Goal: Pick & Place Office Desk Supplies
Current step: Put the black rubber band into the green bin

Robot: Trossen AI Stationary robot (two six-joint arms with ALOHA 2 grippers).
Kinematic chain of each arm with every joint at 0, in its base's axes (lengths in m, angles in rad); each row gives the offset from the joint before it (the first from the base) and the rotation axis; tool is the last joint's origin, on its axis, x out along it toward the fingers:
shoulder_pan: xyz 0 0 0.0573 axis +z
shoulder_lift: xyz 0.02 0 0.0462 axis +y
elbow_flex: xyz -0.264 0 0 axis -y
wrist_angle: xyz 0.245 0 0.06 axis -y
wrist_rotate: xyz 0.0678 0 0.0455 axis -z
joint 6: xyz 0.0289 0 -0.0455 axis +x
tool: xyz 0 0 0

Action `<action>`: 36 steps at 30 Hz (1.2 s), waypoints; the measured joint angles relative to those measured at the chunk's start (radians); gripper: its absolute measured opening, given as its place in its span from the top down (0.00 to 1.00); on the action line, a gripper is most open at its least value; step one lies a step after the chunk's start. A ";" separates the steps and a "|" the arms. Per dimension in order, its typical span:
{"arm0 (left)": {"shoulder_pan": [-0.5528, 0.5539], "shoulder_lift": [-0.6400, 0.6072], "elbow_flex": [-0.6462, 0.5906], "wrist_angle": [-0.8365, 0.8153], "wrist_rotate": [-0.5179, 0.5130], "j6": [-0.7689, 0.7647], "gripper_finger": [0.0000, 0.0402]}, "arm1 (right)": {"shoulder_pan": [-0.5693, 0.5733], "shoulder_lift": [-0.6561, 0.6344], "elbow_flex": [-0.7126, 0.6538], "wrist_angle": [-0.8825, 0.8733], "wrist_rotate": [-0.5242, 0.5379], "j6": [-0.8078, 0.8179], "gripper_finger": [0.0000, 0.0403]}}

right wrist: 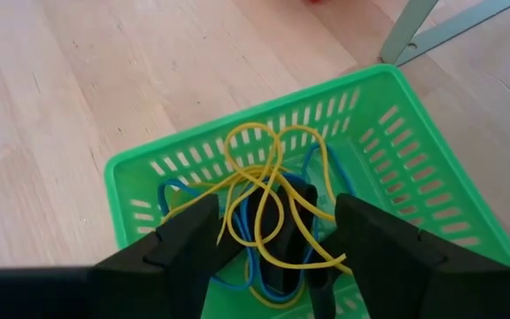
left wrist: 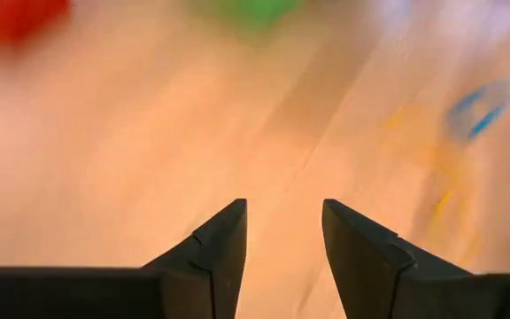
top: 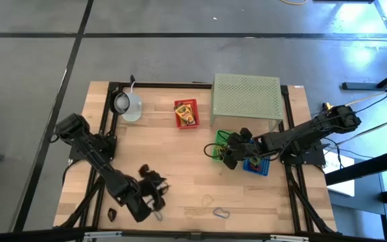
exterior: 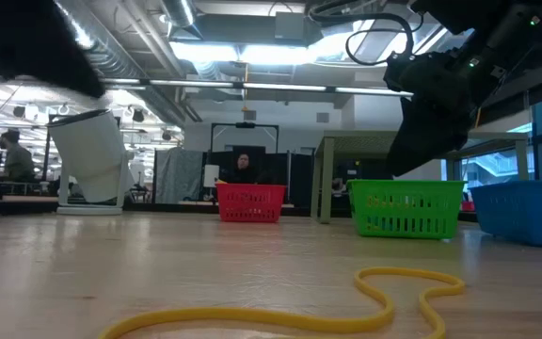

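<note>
— Where were we, biggest things first?
— Our right gripper [right wrist: 277,244] hung over the green basket [right wrist: 414,168], jaws spread, yellow loops [right wrist: 268,190] lying inside. Keeping still, we judged.
— And ours on the left?
— Left gripper [left wrist: 283,257] spread, empty, low near the blue loop [top: 221,213]. Next needed descending onto it.

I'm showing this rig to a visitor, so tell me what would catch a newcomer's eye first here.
The right gripper hangs open over a bright green basket holding a tangle of yellow and blue rubber bands, near the table's right side. A red basket sits mid-table beside a large pale green perforated stand. Up close in the low view, a yellow rubber band lies on the wood, while the left gripper moves, jaws open, near the front edge.
</note>
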 joint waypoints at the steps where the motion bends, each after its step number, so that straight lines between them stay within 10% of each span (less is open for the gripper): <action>1: 0.001 -0.005 0.000 -0.077 0.074 -0.090 0.64 | 0.000 0.000 0.000 0.001 0.000 0.000 0.43; 9: -0.019 -0.008 0.000 -0.503 0.686 -0.435 0.64 | 0.000 0.000 0.000 0.010 0.000 0.002 0.43; 14: -0.044 -0.008 0.000 -0.658 0.890 -0.515 0.63 | 0.000 0.000 0.000 0.018 0.000 0.002 0.43; 36: -0.078 -0.008 -0.195 -0.605 0.924 -0.631 0.54 | 0.000 0.000 0.000 0.022 0.000 0.002 0.43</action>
